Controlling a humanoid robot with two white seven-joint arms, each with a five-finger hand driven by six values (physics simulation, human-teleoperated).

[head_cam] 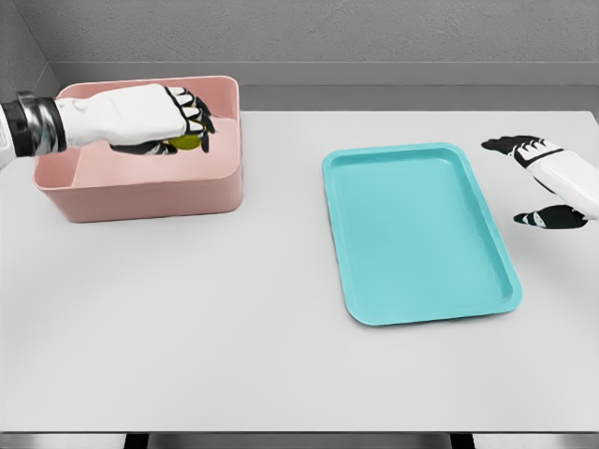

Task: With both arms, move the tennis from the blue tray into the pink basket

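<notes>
The yellow-green tennis ball point(188, 142) shows only as a small patch under my left hand point(178, 122), whose fingers curl around it over the inside of the pink basket point(150, 198) at the table's far left. Whether the ball touches the basket floor I cannot tell. The blue tray point(418, 234) lies bare right of the middle. My right hand point(547, 182) hovers beyond the tray's right edge with fingers spread, holding nothing.
The white table point(234, 346) stretches wide in front of the basket and tray. A grey wall runs along the table's far edge.
</notes>
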